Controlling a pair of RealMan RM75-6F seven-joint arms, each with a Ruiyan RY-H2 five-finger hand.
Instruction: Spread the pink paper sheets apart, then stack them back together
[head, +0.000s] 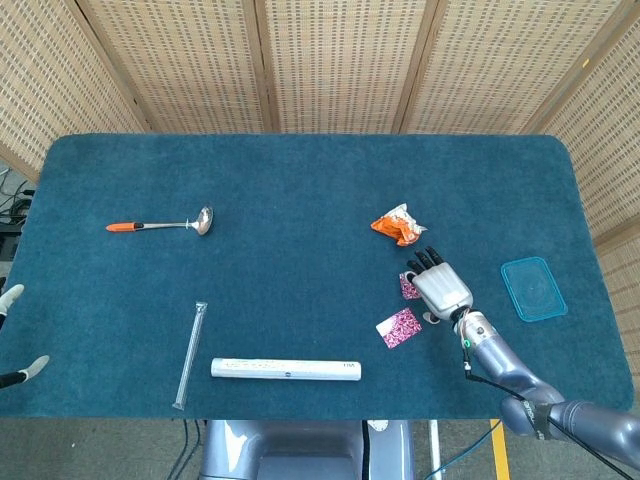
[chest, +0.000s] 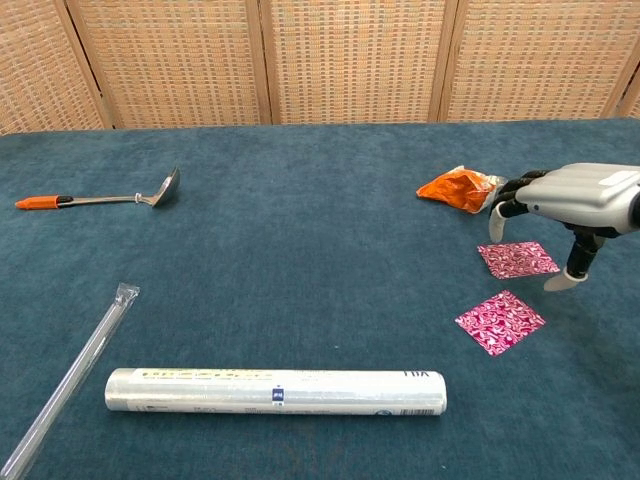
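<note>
The right hand (chest: 560, 205) hangs above the far pink sheet (chest: 517, 259), fingers spread wide and holding nothing; the near pink sheet (chest: 500, 322) lies flat at its 7 o'clock (apart from the other); the left hand (head: 10, 300) barely shows, so its grip cannot be told.

ladle (head: 160, 224) far left on table (head: 300, 180) | wrapped straw (head: 189, 353) left of roll (head: 286, 369) at front edge | two paper sheets (chest: 518, 259) (chest: 500, 322) apart, right of roll | snack bag (head: 398, 224) behind sheets | lid (head: 533, 288) far right
</note>
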